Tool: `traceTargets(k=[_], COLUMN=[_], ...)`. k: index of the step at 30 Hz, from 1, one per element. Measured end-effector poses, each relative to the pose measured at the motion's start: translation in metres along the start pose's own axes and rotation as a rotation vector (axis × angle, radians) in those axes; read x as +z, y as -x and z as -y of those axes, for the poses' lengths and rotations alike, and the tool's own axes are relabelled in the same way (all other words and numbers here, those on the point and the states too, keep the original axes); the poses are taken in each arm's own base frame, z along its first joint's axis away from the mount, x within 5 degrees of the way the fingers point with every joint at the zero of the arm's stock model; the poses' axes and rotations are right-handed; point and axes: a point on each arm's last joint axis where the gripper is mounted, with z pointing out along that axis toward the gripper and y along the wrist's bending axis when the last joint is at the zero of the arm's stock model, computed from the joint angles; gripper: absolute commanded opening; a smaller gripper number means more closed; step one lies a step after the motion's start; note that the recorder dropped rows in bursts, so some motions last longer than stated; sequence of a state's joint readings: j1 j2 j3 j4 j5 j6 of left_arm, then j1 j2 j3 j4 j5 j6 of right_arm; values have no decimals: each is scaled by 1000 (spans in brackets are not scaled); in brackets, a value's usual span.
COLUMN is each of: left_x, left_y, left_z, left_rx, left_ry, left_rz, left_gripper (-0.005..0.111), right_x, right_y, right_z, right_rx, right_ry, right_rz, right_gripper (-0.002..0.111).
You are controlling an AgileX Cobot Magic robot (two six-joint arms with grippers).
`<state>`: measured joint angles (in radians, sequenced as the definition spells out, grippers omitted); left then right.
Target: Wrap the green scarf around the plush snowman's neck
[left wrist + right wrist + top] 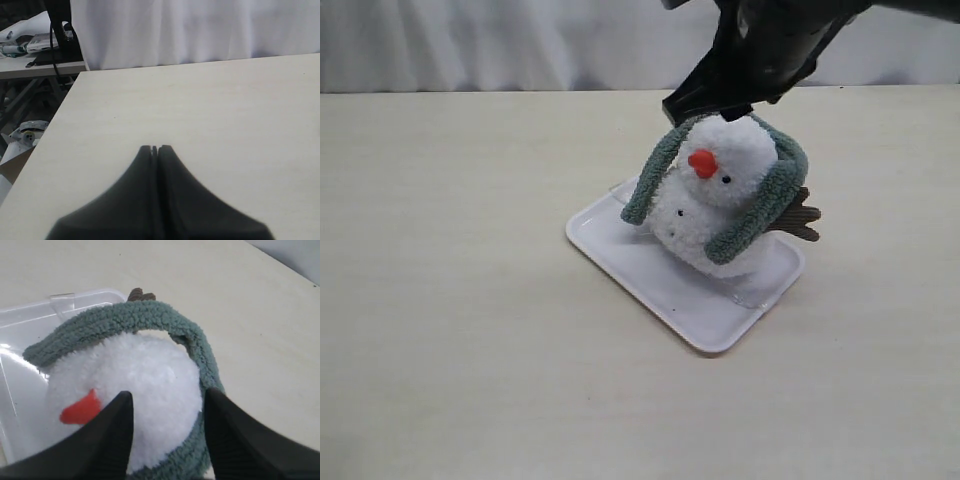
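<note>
Grey-green fleece rings a tilted toy: the green scarf (pixel 775 195) lies over the back of the plush snowman (pixel 720 190), arching behind its white head, with one end hanging down on each side of the body and the front left open between them. The orange nose (pixel 703 162) points toward the near left of the exterior view.

The snowman sits on a white tray (pixel 650 270) set cornerwise on the pale tabletop (pixel 460 330). It stands toward the tray's far right side. The near corner and left rim are bare, and a brown twig arm (pixel 800 215) pokes out past the right edge.

The right pincer (pixel 168 395) hangs directly above the head, its black jaws apart and standing one on each side of the crown. The scarf curves round just beyond them. Whether the pads touch the plush cannot be told.

The left pincer (pixel 156 148) is well away from the tray, its jaws pressed together and holding nothing. It is low over bare tabletop, not far from the board's side edge, with a white curtain (pixel 200 30) along the far edge. In the exterior view, wide bare tabletop surrounds the tray on the left, front and right.
</note>
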<state>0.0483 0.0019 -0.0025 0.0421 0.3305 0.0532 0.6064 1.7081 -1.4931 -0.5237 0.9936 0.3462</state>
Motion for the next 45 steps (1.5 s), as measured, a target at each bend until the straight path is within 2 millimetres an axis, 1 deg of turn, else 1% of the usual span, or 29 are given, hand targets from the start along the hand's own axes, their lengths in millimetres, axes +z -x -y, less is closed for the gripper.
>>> traceTargets(k=[2, 3, 6, 7, 10, 12, 16, 21, 23, 26, 29, 35, 38, 40, 43, 45], left_x=[0, 0, 0, 0, 0, 0, 0, 0, 0, 0, 0, 0, 0, 0, 0, 0], left_y=[0, 0, 0, 0, 0, 0, 0, 0, 0, 0, 0, 0, 0, 0, 0, 0], left_z=[0, 0, 0, 0, 0, 0, 0, 0, 0, 0, 0, 0, 0, 0, 0, 0], left_rx=[0, 0, 0, 0, 0, 0, 0, 0, 0, 0, 0, 0, 0, 0, 0, 0], left_ry=[0, 0, 0, 0, 0, 0, 0, 0, 0, 0, 0, 0, 0, 0, 0, 0], left_rz=[0, 0, 0, 0, 0, 0, 0, 0, 0, 0, 0, 0, 0, 0, 0, 0], left_gripper=[0, 0, 0, 0, 0, 0, 0, 0, 0, 0, 0, 0, 0, 0, 0, 0], right_x=[-13, -17, -29, -32, -27, -19, 2, 26, 32, 41, 47, 66, 72, 73, 72, 66], right_y=[-3, -4, -10, -13, -22, -30, -48, -62, -65, -71, -72, -78, -80, -80, -80, -78], right_z=[7, 10, 18, 20, 20, 17, 9, 17, 17, 11, 6, -5, -7, -8, -7, -5], right_rx=[-13, -17, -27, -30, -61, -79, -124, -32, -18, -16, -14, -20, -30, -31, -46, -66], right_ry=[-10, -16, -50, -62, -80, -79, -67, -59, -51, -18, 14, 39, 40, 41, 44, 45], right_rz=[-7, -12, -58, -73, -130, -158, -183, -160, -141, -107, -78, -121, -142, -145, -138, -121], right_gripper=[42, 40, 25, 18, 4, 4, 4, 4, 4, 4, 4, 4, 4, 4, 4, 4])
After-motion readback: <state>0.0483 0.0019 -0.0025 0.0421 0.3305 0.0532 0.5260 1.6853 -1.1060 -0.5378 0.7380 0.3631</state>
